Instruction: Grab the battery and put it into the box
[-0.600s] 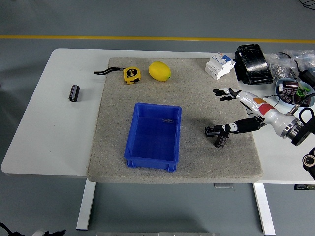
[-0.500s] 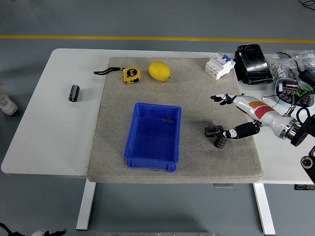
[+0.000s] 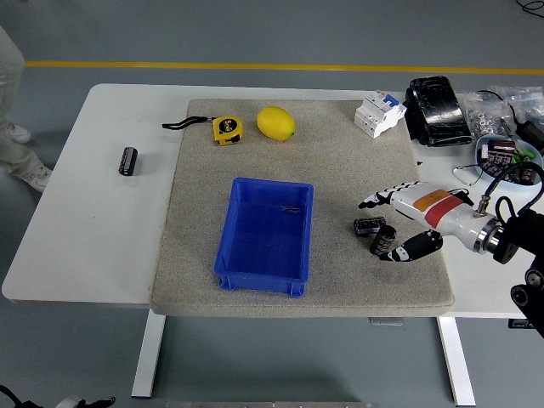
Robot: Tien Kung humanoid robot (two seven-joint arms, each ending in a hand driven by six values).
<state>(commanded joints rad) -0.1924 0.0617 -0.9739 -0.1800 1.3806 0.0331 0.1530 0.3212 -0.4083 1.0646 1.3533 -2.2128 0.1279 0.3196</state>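
Observation:
Two dark cylindrical batteries lie on the grey mat [image 3: 340, 170] at the right: one [image 3: 366, 225] on its side, one [image 3: 382, 239] tilted just beside it. A third battery [image 3: 127, 161] lies on the bare white table at the far left. The blue box [image 3: 265, 234] stands in the middle of the mat. My right hand [image 3: 384, 228] is low over the two batteries, its fingers [image 3: 375, 201] spread above them and its thumb [image 3: 410, 246] below. It holds nothing. The left hand is almost out of view.
A yellow tape measure [image 3: 225, 128] and a lemon [image 3: 275, 122] lie at the mat's far edge. A white breaker [image 3: 378, 112], a black pack [image 3: 436, 110] and a bowl of parts [image 3: 501, 157] crowd the far right. A person's leg [image 3: 13, 93] shows at the left edge.
My right hand has dropped toward the near edge and closed in around the two batteries. The tilted battery stayed in place. A person's leg has come further into view at the left.

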